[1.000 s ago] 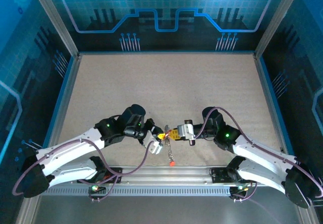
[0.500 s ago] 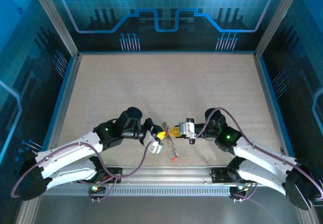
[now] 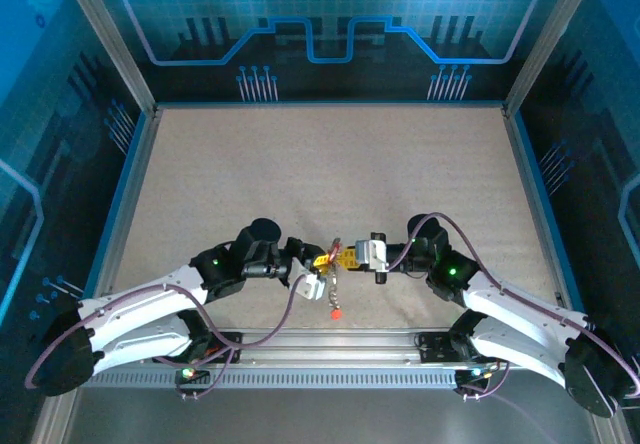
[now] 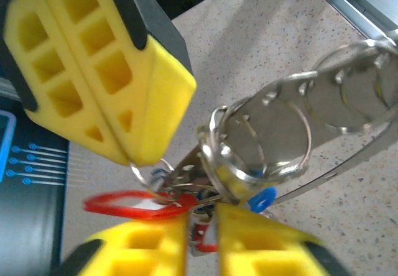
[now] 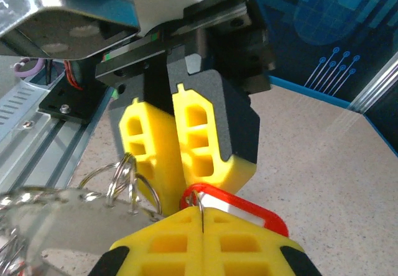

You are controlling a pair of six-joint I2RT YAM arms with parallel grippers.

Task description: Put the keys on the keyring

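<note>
Left gripper point(image 3: 318, 264) is opening around the keyring point(image 4: 249, 175); right gripper point(image 3: 347, 258), at its 3 o'clock, clamps a red-headed key point(image 5: 236, 204). Other keys point(image 3: 335, 294) dangle toward 6 o'clock. Threading looks underway: next, ease that key along the ring's coil.

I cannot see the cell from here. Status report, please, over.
Left gripper opening around keys. Right gripper shut on keys, tip to tip. Keyring hangs at the pinch. Red tag crowds it.

Yellow tool pads point(image 4: 93, 71); red key point(image 4: 124, 202); blue key point(image 4: 262, 199); silvery keys point(image 4: 273, 133); speckled beige table point(image 4: 261, 40).
</note>
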